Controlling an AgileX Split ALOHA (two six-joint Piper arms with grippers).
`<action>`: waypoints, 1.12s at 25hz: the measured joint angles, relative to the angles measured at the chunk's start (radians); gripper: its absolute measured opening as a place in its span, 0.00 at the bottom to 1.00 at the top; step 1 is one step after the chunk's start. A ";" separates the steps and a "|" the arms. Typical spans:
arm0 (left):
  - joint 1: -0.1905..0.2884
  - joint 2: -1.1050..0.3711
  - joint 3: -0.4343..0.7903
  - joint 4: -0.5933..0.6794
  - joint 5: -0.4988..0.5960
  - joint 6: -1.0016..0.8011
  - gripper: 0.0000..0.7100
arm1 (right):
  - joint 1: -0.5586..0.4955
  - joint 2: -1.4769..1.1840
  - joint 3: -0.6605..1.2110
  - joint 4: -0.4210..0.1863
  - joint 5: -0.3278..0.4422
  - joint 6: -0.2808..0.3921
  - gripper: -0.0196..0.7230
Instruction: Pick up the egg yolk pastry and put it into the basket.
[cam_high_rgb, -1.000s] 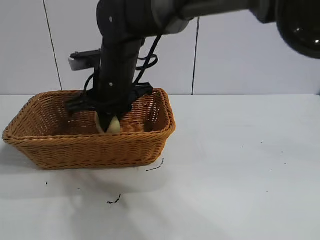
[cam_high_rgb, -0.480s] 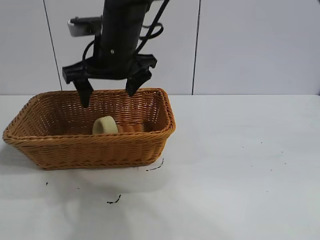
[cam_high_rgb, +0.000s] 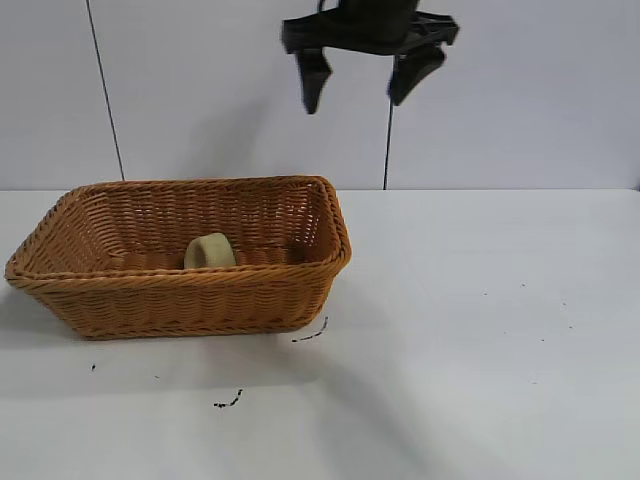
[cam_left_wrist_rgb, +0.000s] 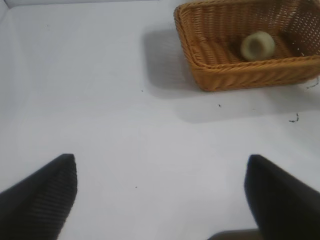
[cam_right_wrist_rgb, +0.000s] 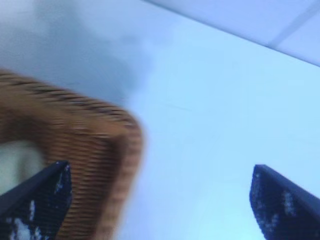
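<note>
Egg yolk pastry (cam_high_rgb: 210, 251): we log it on edge inside the wicker basket (cam_high_rgb: 300, 300). Right gripper (cam_high_rgb: 365, 73): spread wide, empty, high above the basket's right end, pastry down-left. Left gripper (cam_left_wrist_rgb: 160, 200): wide, empty, well apart.

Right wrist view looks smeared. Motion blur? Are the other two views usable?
Right wrist view: basket corner streaked, likely motion blur; open right claw tips stay fairly sharp. Exterior view: crisp, egg yolk pastry clear, soft shadow beside basket. Left wrist view: mild softness, left claw open over bare table.
</note>
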 joint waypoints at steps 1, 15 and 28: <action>0.000 0.000 0.000 0.000 0.000 0.000 0.98 | -0.023 0.000 0.000 0.002 0.011 -0.002 0.96; 0.000 0.000 0.000 0.000 0.000 0.000 0.98 | -0.114 -0.030 0.009 0.059 0.156 -0.030 0.96; 0.000 0.000 0.000 0.000 0.000 0.000 0.98 | -0.114 -0.631 0.653 0.080 0.156 -0.035 0.96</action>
